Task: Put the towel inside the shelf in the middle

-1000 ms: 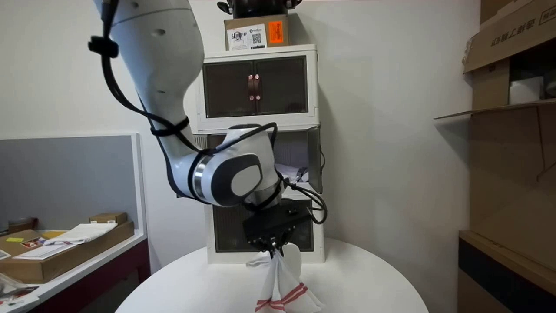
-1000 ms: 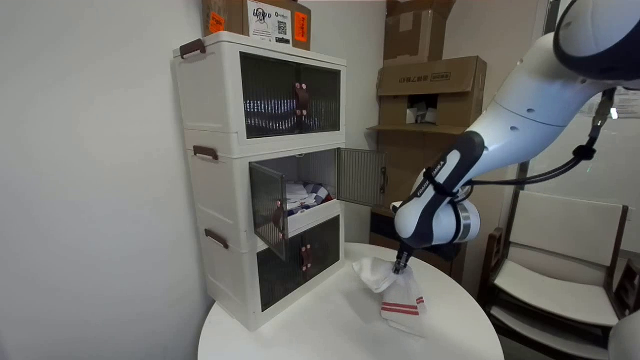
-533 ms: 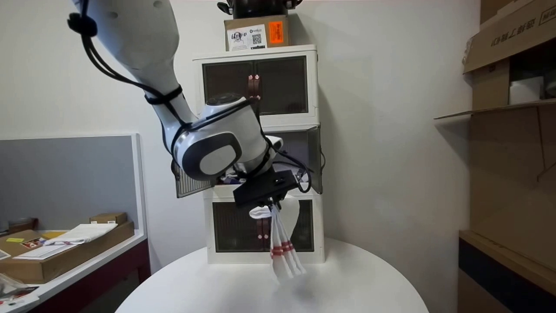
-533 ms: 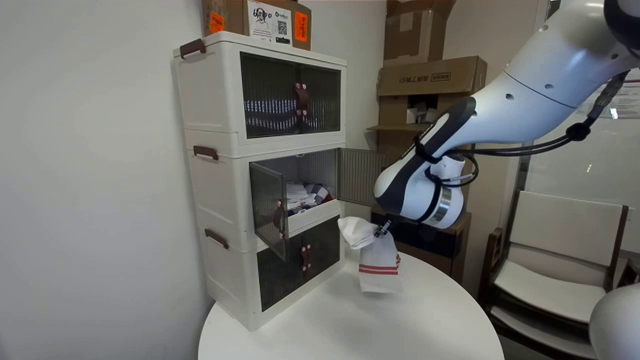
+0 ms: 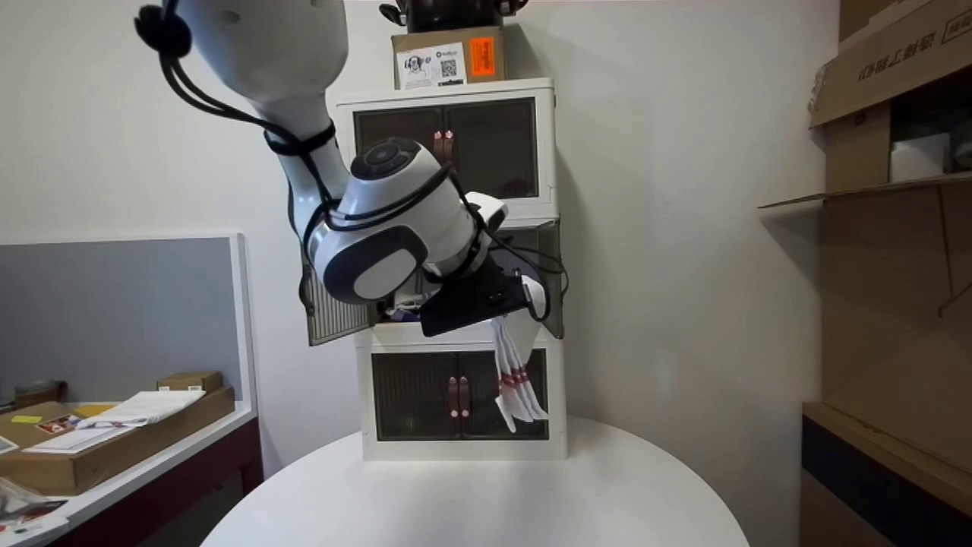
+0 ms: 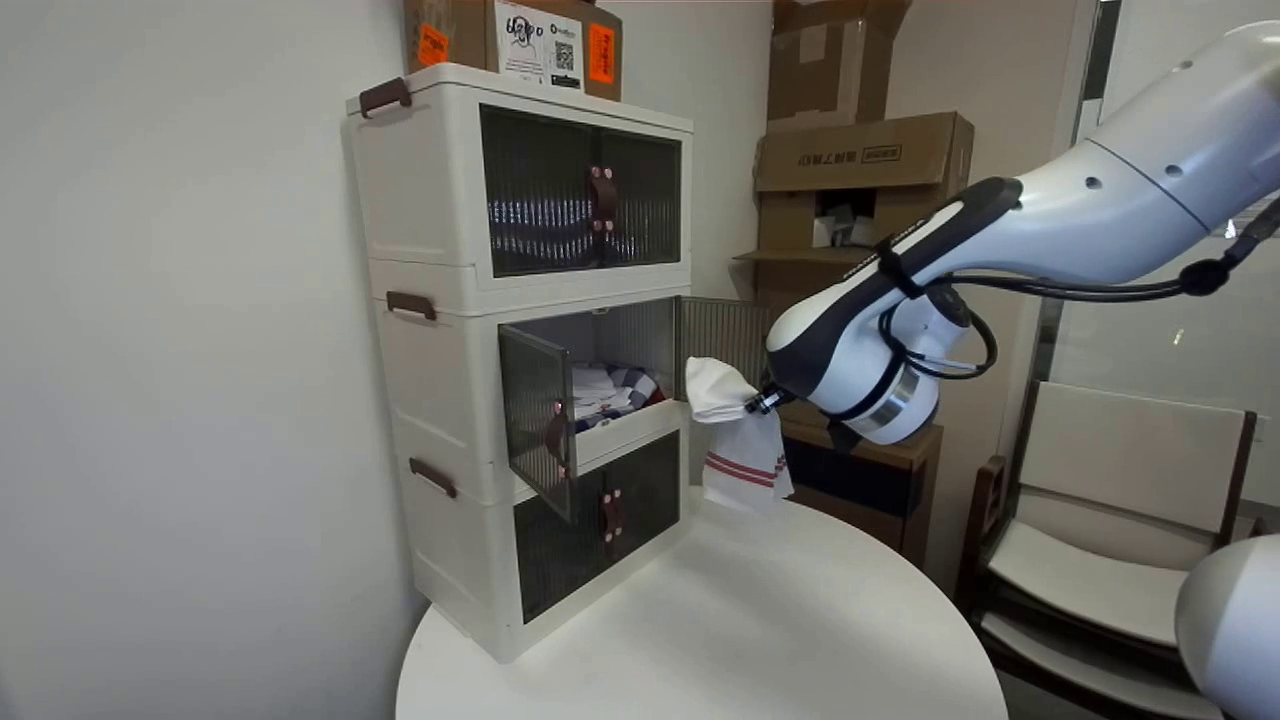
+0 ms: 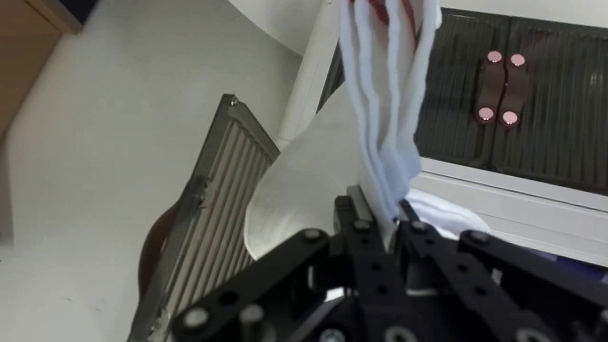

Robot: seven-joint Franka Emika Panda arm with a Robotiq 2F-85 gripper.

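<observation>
Tool (image 7: 383,211) pinching towel (image 6: 745,448): white, pleated, paired red stripes near lower end. Long axis near vertical, striped end down; bunched top bulges left in an exterior view. Hangs above desk (image 6: 780,620), in front of shelf (image 6: 430,385).

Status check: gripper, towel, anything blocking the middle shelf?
Gripper shut on towel. Towel hanging above table, outside middle shelf. Both doors open; one door looks close to towel, might snag. Cloths inside, could crowd it.
</observation>
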